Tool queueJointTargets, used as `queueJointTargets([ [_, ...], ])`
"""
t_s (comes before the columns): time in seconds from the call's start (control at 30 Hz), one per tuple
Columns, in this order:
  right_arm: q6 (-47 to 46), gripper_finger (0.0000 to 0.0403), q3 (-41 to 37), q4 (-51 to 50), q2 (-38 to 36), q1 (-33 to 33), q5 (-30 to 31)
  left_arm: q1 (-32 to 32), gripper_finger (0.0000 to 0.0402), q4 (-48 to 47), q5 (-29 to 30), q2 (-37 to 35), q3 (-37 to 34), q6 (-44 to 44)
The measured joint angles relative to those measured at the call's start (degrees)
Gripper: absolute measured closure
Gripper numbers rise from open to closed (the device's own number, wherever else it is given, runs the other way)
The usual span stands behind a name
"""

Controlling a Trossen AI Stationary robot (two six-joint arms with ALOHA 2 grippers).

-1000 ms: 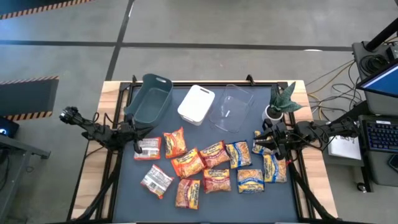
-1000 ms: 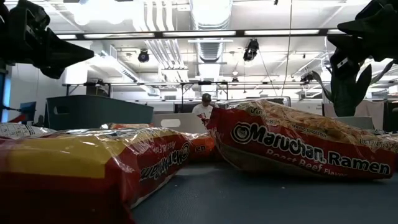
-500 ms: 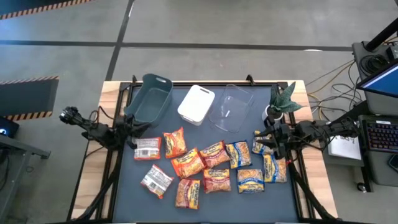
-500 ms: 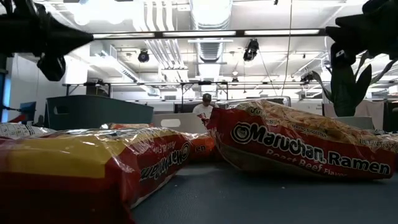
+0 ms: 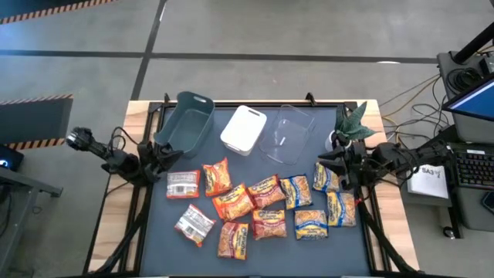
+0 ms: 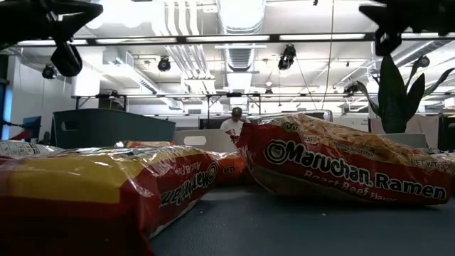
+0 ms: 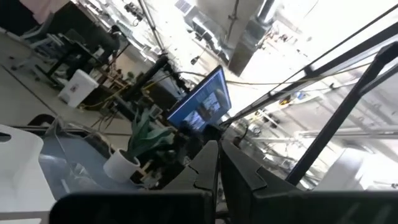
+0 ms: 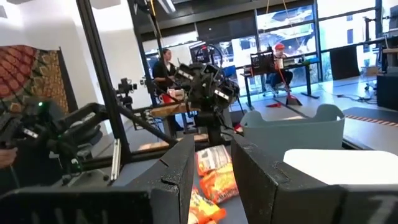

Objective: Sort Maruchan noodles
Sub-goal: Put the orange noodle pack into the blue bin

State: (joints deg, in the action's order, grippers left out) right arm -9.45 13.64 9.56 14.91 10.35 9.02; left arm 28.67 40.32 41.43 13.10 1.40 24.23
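Note:
Several Maruchan noodle packets lie flat on the dark mat: orange-red ones (image 5: 232, 202) in the middle, blue-and-yellow ones (image 5: 311, 223) on the right, and whitish ones (image 5: 183, 184) on the left. My left gripper (image 5: 170, 157) hangs shut above the mat's left edge, beside a whitish packet and holding nothing. Its fingers meet in the left wrist view (image 7: 217, 177). My right gripper (image 5: 323, 164) hangs over the mat's right side above a blue-and-yellow packet (image 5: 325, 177). It is open by a narrow gap (image 8: 211, 174) with nothing in it.
Three bins stand in a row at the mat's far edge: grey-green (image 5: 185, 123), white (image 5: 244, 129) and clear (image 5: 287, 133). A potted plant (image 5: 351, 127) stands at the far right, close behind my right gripper. A laptop and cables sit off the table's right side.
Both grippers have risen higher above the mat, going out of the top of the low view. My left gripper has rolled about its own line and tipped upward. The packets have not moved.

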Motion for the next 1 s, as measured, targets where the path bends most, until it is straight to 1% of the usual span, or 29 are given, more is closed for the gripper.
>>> queueJointTargets([
  [0.13, 0.24, 0.0307, 4.45, 0.15, 3.58, 0.00, 0.03, 0.03, 0.0402, 1.21, -0.04, 9.47, 5.32, 1.03],
  [0.2, 0.61, 0.0307, 6.52, 0.07, 5.34, 0.00, 0.07, 0.20, 0.0402, -0.87, -0.58, 13.84, 9.35, 2.05],
  [0.27, 1.03, 0.0307, 8.51, -0.07, 7.04, 0.00, 0.13, 0.39, 0.0402, -5.56, -1.09, 17.88, 14.10, 3.68],
  [0.33, 1.31, 0.0307, 10.09, -0.20, 8.77, 0.00, 0.19, 0.53, 0.0402, -13.13, -1.51, 21.57, 19.35, 6.89],
  [0.4, 2.29, 0.0307, 11.09, -0.30, 10.31, 0.00, 0.33, 0.55, 0.0402, -23.43, -1.53, 25.14, 24.81, 11.09],
  [0.57, 3.11, 0.0307, 12.48, -0.35, 13.20, 0.00, 4.12, 0.55, 0.0402, -48.00, -1.60, 35.63, 37.31, 26.21],
  [0.63, 3.29, 0.0307, 12.51, -0.74, 13.87, -0.06, 4.63, 0.43, 0.0402, -56.71, -2.11, 39.50, 42.50, 30.24],
  [0.7, 3.26, 0.0307, 12.43, -1.30, 14.44, -0.18, 5.05, -0.10, 0.0402, -65.39, -3.71, 42.95, 48.97, 30.77],
  [0.77, 2.39, 0.0307, 12.43, -2.48, 15.10, -0.69, 6.84, -0.66, 0.0402, -75.30, -5.78, 46.08, 56.17, 30.21],
  [0.87, 1.47, 0.0307, 12.32, -3.35, 16.51, -2.44, 10.31, -0.81, 0.0402, -87.85, -6.18, 50.86, 66.70, 27.91],
  [0.93, 0.51, 0.0307, 12.32, -3.04, 17.50, -4.35, 11.59, -0.52, 0.0402, -92.55, -5.49, 53.76, 71.74, 27.40],
  [1.0, -0.23, 0.0307, 12.32, -2.84, 18.15, -6.04, 11.68, 0.53, 0.0402, -93.21, -4.87, 56.50, 74.39, 27.58],
])
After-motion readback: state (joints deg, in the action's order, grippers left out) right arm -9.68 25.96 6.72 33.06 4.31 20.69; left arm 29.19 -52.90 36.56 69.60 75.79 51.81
